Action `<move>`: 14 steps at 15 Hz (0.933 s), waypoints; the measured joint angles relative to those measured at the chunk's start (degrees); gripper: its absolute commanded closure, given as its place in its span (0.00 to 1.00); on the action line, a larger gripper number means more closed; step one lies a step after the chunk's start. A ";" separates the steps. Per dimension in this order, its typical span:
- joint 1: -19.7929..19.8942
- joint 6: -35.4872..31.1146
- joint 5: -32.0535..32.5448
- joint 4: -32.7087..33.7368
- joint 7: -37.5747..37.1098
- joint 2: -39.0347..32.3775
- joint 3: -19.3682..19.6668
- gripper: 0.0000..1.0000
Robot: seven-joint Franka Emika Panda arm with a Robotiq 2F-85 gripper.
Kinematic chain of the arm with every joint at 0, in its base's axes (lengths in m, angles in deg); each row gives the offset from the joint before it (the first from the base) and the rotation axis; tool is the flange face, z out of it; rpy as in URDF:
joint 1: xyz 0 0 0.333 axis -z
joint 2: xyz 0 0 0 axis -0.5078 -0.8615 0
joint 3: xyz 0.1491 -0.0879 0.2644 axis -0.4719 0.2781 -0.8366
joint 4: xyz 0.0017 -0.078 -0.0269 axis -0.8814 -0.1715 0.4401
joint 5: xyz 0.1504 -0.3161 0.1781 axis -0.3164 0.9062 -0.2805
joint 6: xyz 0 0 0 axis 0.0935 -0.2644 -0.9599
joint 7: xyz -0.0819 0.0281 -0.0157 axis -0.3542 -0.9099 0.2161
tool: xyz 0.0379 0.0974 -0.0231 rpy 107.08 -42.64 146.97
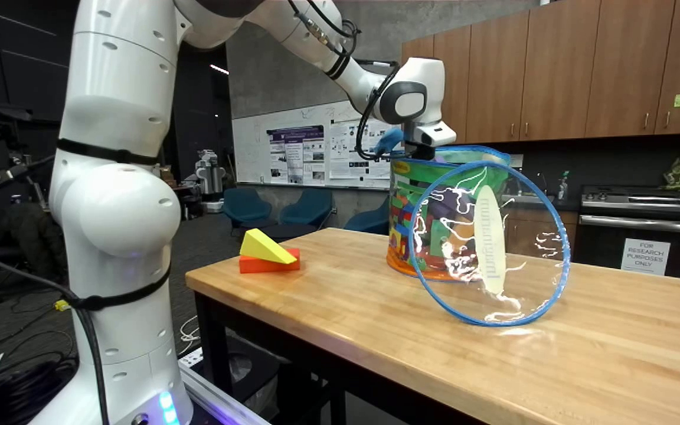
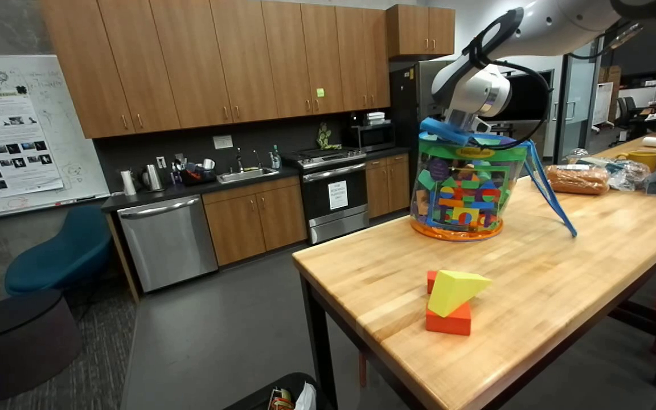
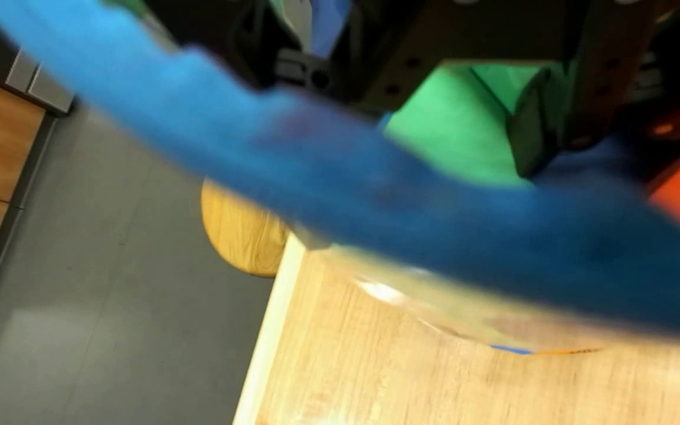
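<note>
My gripper [image 1: 420, 151] points down into the open top of a clear round tub bag [image 1: 402, 221] with a blue rim, green band and orange base. The bag, also in an exterior view [image 2: 462, 196], holds colourful blocks. In the wrist view a blurred blue band [image 3: 340, 171] crosses in front of my gripper [image 3: 470, 127] and hides part of the fingers. A green block [image 3: 440, 127] shows at the fingers; I cannot tell whether it is held. The bag's clear lid [image 1: 491, 239] stands upright beside it, edge-on in an exterior view [image 2: 553, 199].
A yellow wedge [image 1: 264, 247] lies tilted on a red block [image 1: 269, 265] near the table's end; both show in both exterior views. The wooden table [image 2: 362, 279] also bears a wrapped loaf [image 2: 575, 179] and a yellow mug [image 2: 644, 158]. A wooden stool [image 3: 242, 236] stands by the table edge.
</note>
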 measured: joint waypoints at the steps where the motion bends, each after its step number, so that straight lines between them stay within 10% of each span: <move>1: 0.01 0.15 0.00 -0.03 0.68 0.33 0.00 0.68; 14: 1.28 8.17 -1.42 -0.46 12.22 9.78 0.05 0.68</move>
